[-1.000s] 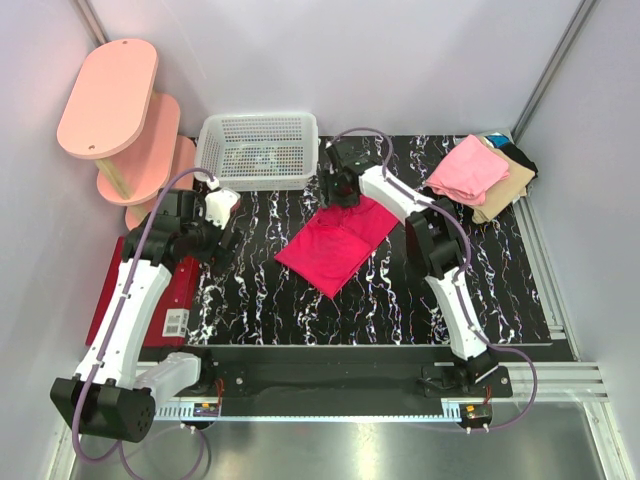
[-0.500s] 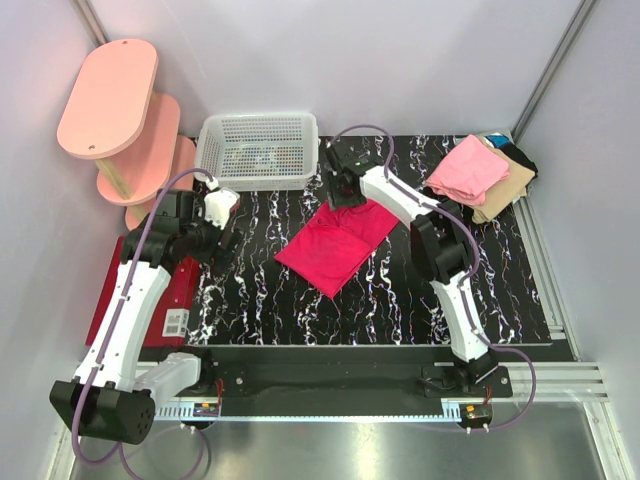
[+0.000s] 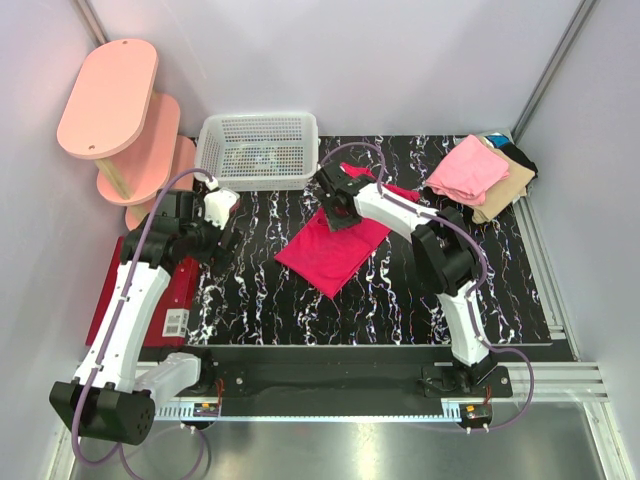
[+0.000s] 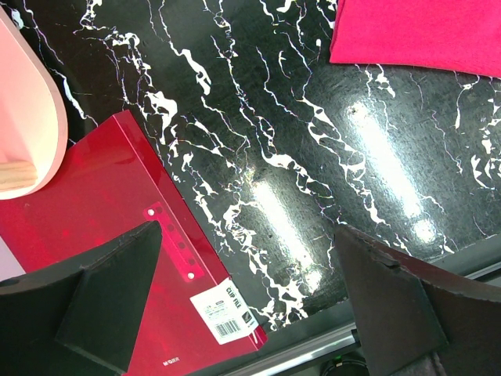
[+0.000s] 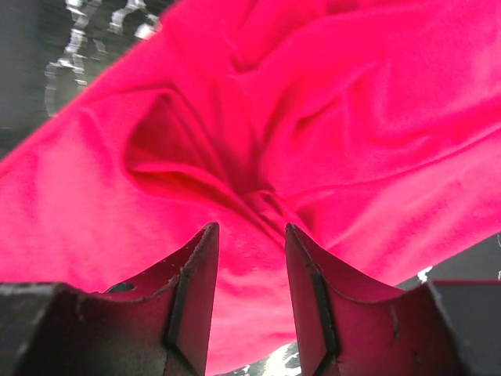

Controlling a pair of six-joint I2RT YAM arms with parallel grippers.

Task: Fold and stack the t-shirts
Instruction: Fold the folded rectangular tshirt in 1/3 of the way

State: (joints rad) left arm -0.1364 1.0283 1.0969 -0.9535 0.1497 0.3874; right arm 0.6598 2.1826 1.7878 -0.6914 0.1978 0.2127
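Note:
The magenta-red t-shirt (image 3: pixel 330 250) lies partly folded on the black marbled table (image 3: pixel 400 300), and it fills the right wrist view (image 5: pixel 313 117). My right gripper (image 3: pixel 335 212) is over its middle, jaws part open just above a bunched fold of the cloth (image 5: pixel 250 235). My left gripper (image 3: pixel 222 238) is open and empty above the table's left side (image 4: pixel 250 258), apart from the shirt's corner (image 4: pixel 415 31). A folded light pink shirt (image 3: pixel 468 168) tops a tan one (image 3: pixel 505 188) and a black/teal one (image 3: pixel 517 153) at the back right.
A white mesh basket (image 3: pixel 258 150) stands at the back, just behind the right gripper. A pink tiered shelf (image 3: pixel 110 100) stands at the back left. A flat dark red clip file with a white label (image 4: pixel 227 309) lies at the table's left edge.
My right gripper has moved forward and left from the shirt's far corner, leaving the magenta-red shirt where it lay. The left arm has not moved.

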